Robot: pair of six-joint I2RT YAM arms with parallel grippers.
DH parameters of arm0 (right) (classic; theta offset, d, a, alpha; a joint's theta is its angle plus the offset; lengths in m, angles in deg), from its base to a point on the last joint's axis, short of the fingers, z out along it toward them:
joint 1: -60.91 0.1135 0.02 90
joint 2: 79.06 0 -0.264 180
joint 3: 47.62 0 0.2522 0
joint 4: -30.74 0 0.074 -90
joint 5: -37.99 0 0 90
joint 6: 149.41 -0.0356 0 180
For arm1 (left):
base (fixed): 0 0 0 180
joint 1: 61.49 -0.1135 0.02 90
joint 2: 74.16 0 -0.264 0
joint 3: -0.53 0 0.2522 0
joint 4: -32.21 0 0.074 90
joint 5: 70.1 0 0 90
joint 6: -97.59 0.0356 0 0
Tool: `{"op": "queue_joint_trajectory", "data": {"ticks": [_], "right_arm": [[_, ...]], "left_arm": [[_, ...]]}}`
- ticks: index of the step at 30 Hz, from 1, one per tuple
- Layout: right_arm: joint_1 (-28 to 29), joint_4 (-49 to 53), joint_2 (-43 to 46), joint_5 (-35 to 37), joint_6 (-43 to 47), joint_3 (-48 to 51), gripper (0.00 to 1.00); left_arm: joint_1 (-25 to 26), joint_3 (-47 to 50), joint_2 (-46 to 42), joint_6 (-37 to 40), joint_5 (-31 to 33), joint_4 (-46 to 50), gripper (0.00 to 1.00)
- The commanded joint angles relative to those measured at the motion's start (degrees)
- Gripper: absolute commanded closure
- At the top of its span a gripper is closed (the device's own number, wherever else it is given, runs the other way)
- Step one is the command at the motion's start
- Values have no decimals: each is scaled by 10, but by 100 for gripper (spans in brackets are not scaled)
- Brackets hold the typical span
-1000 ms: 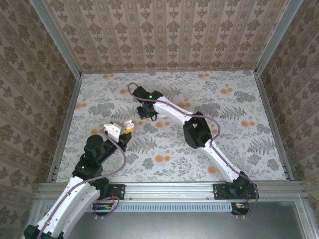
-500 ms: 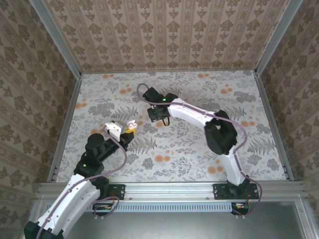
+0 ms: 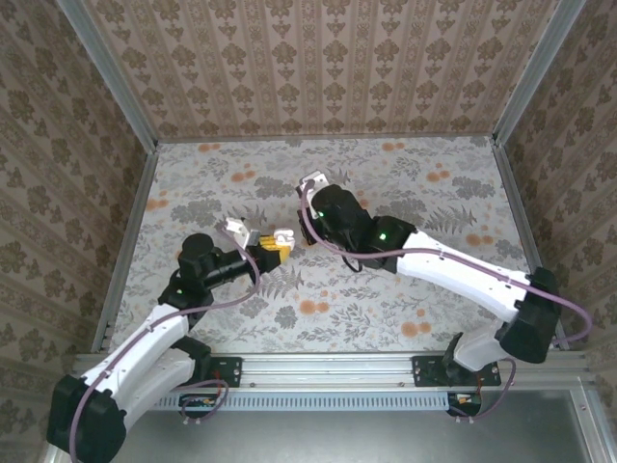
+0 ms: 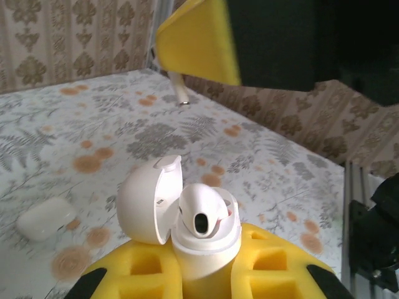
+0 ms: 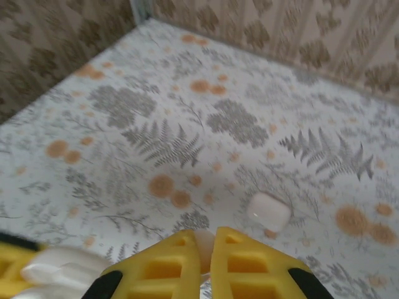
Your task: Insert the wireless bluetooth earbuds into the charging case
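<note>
While pinched in the right gripper (image 5: 206, 242), an earbud (image 4: 179, 92) near the left gripper's (image 4: 206, 274) clamped charging case (image 4: 147, 208).

**Charging case** (image 4: 202, 252): white, rounded, upright, with its base clamped between the yellow pads (image 4: 124, 283) of the left claw (image 4: 202, 283) and raised above the floral surface (image 4: 93, 124). Its domed lid (image 4: 146, 202) stands hinged open to the left.

**Earbud 1** (image 4: 202, 208): white and glossy, seated in the open case, with a dark oval port facing the left wrist camera.

**Earbud 2** (image 5: 204, 252): a small white piece, blurred, pinched between the 2 yellow fingers (image 5: 249, 261) of the closed right claw (image 5: 211, 240), above the surface.
</note>
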Motion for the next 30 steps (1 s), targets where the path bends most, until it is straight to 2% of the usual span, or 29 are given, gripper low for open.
{"op": "queue_joint_trajectory", "data": {"ticks": [1,7,11,23,30], "right_arm": [[16,-67,49,19,50,34,92],[29,-128,84,-4,71,84,89],[32,-156,97,-43,80,101,89],[39,-137,79,-90,116,86,91],[41,-151,61,-88,134,91,91]], "left_arm": [[-2,-25,6,-36,-50,-51,100],[-2,-32,1,-64,-41,-56,100],[-1,-32,-2,-79,-39,-61,100],[2,-37,-1,-88,-35,-60,100],[5,-40,0,-97,-33,-64,100]]}}
